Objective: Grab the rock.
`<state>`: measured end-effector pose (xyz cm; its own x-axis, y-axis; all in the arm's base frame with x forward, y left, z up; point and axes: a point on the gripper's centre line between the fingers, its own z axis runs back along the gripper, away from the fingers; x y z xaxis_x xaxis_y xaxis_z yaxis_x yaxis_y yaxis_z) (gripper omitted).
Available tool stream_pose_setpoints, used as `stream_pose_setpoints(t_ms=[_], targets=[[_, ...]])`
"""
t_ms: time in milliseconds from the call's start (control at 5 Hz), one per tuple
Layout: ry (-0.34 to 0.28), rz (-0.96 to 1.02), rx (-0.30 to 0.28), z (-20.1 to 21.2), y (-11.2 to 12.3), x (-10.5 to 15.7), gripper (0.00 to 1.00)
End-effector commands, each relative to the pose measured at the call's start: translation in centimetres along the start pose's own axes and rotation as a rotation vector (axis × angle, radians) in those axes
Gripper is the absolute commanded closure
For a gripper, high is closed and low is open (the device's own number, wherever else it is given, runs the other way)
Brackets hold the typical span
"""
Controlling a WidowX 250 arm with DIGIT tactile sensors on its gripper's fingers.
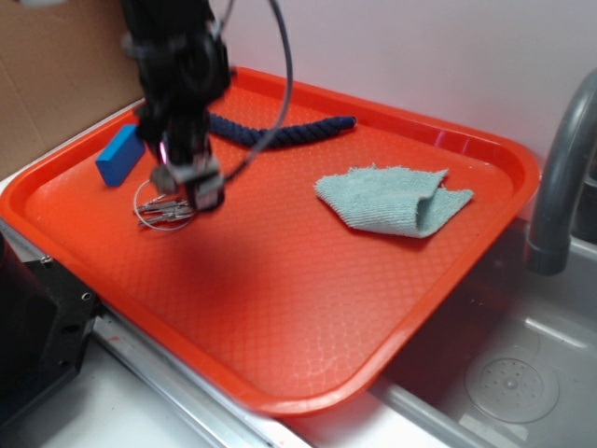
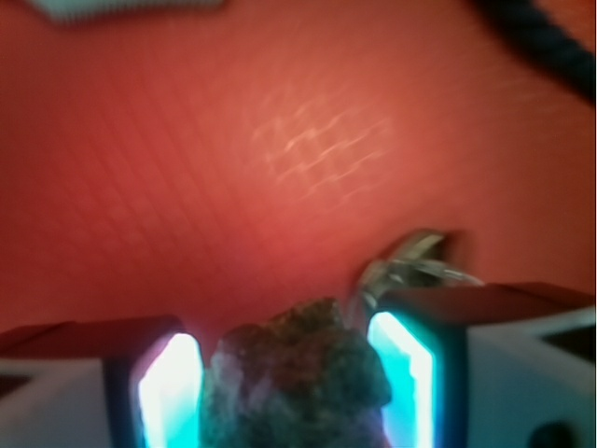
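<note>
Tray (image 1: 280,308), big and orange, holds everything. Next comes the black robot arm (image 1: 177,65), reaching down on the tray's left side. A pale blue cloth (image 1: 392,201) lies to the right, a dark rope (image 1: 280,133) at the back, and a blue block (image 1: 119,155) on the left. The gripper (image 2: 284,373) pinches the rock (image 2: 294,378) between its two fingers. A small key ring (image 1: 159,210) lies just beside it.

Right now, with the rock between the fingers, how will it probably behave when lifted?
The rock looks rough and jagged, so it will probably not slip easily. It is likely stiff and rather heavy for its size. Its uneven faces meet the fingers at only a few points, so it may twist in the gripper.
</note>
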<state>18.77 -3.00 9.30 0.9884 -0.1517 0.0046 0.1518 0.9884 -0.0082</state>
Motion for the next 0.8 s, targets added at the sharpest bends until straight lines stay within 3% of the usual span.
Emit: stream_pose_setpoints(t_ms=[0, 400, 600], targets=[[-0.129, 0.151, -0.038, 8.7, 1.4, 0.0, 1.0], [-0.212, 0.113, -0.06, 12.0, 0.3, -2.9, 1.0], [-0.14, 0.07, -0.067, 11.4, 0.4, -2.7, 1.0]])
